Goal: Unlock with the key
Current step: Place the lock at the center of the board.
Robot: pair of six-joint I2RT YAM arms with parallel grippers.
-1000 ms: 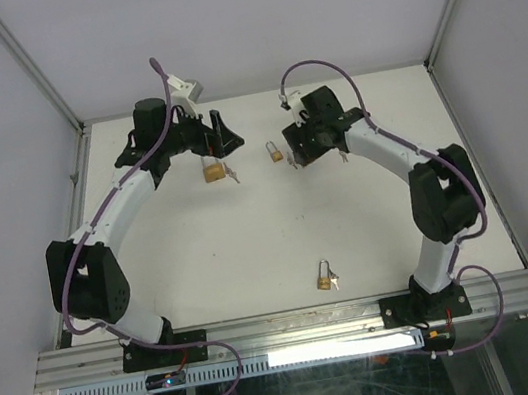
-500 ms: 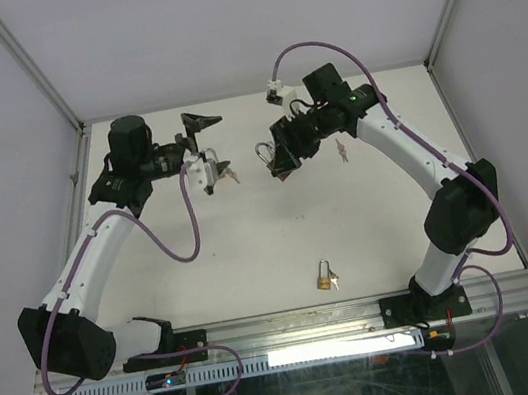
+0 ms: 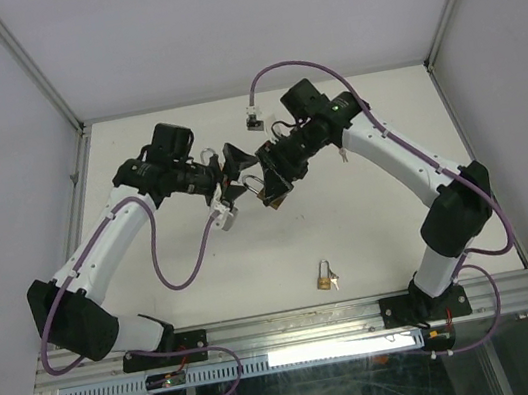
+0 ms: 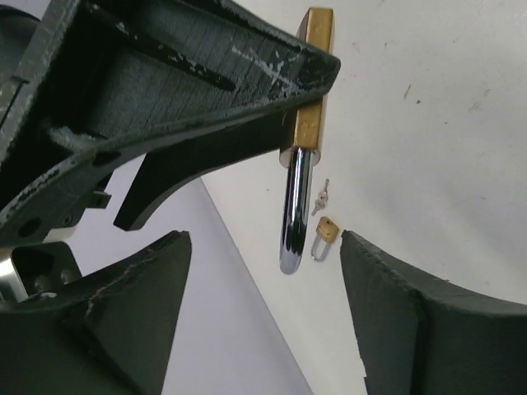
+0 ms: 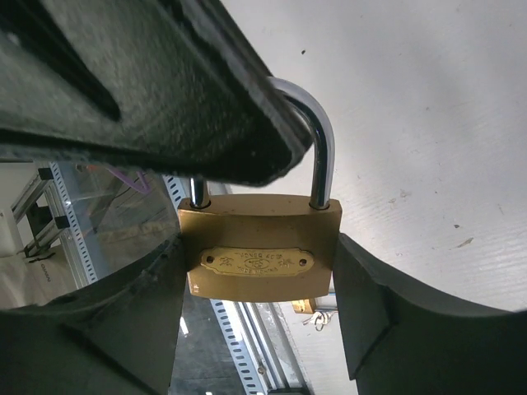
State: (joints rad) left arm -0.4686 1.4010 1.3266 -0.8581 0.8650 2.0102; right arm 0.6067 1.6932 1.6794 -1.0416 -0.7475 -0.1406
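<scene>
left arm (image 3: 109,239): reaches out and bends inward, wrist turned sideways toward the other gripper
right arm (image 3: 398,150): arches up and inward, wrist pointing at the left gripper
meeting point: both grippers nose to nose above the table (image 3: 371,230)
right gripper (image 5: 259,247): clamped on the brass sides of the padlock (image 5: 247,222), which is held off the table
left gripper (image 4: 265,240): fingers apart, one on each side of the shackle (image 4: 295,206); no contact visible in its wrist view
shackle: points toward the left gripper, looks closed
keys (image 4: 321,196): on the table, well below both grippers, beside the second padlock (image 3: 326,275)
</scene>
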